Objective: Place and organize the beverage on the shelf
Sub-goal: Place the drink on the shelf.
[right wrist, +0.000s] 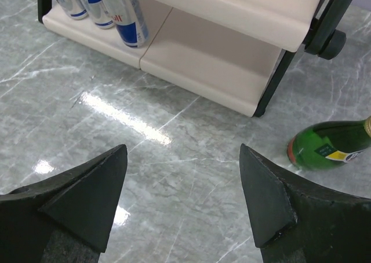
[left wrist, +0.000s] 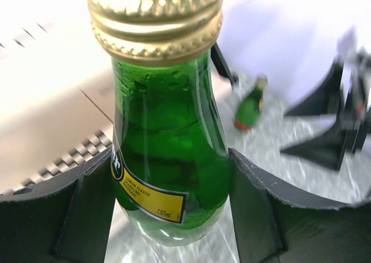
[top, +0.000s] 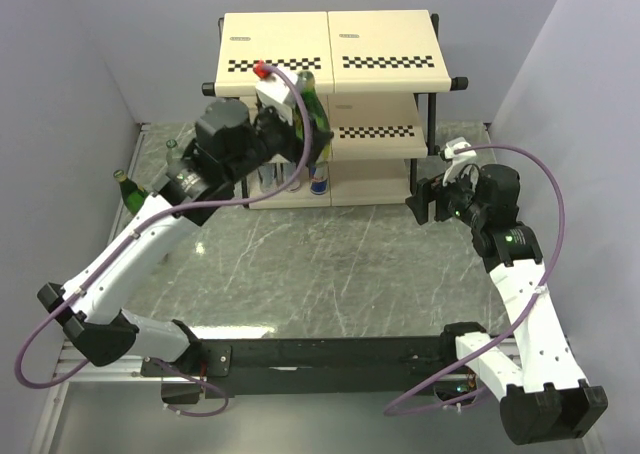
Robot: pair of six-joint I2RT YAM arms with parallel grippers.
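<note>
The shelf (top: 385,34) stands at the back of the table, its checkered strips facing me. My left gripper (top: 298,126) is shut on a green glass bottle (top: 312,104) with a gold cap, held up in front of the left half of the middle tier. In the left wrist view the black fingers (left wrist: 93,205) press both sides of that bottle (left wrist: 168,130), just above its yellow label, with the shelf (left wrist: 46,118) to the left. My right gripper (top: 427,200) hovers open and empty by the shelf's right front foot, over bare marble (right wrist: 182,159).
Several cans (top: 320,180) (right wrist: 124,17) stand on the bottom tier's left half. Another green bottle (right wrist: 330,147) (left wrist: 249,108) rests on the table right of the shelf; I cannot tell whether it stands or lies. Two more bottles (top: 128,187) (top: 173,154) stand at the left wall.
</note>
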